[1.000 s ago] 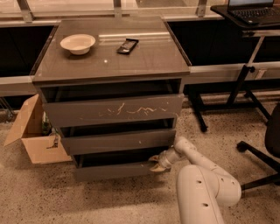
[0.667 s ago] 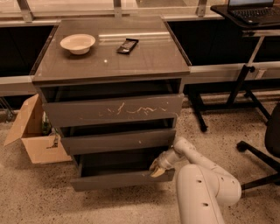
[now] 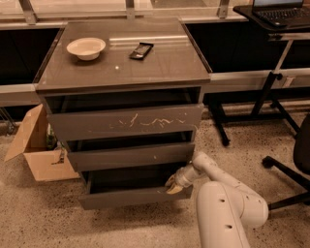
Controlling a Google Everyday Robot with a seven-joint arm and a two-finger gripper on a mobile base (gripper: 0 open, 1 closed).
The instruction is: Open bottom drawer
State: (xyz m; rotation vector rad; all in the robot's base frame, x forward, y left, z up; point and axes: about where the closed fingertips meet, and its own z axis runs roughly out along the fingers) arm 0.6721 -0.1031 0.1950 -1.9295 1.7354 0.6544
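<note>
The gripper (image 3: 172, 185) is seen low at the right front of the cabinet (image 3: 121, 72), at the right end of the bottom drawer (image 3: 128, 197). Its tan fingers (image 3: 174, 189) are partly open at the top edge of the drawer's front. The white arm (image 3: 225, 203) is bent up from the lower right of the view and reaches leftward to that corner.

The bottom drawer is found partly pulled out. Its plain dark front stands forward of the two fronts above it, and a dark hollow is shown behind it. The middle drawer (image 3: 131, 156) and the scratched top drawer (image 3: 126, 122) are set further back.

On the cabinet's top a pale bowl (image 3: 86, 48) is placed at the back left. A flat dark object (image 3: 141, 50) is laid to its right, apart from it; what it is cannot be told.

The cabinet is stood on a speckled floor (image 3: 43, 223). An open cardboard box (image 3: 36, 155) is set just beside its left side. To the right a black stand (image 3: 271, 87) with a laptop (image 3: 278, 12) is seen, and part of a chair (image 3: 295, 160) at the right edge.
</note>
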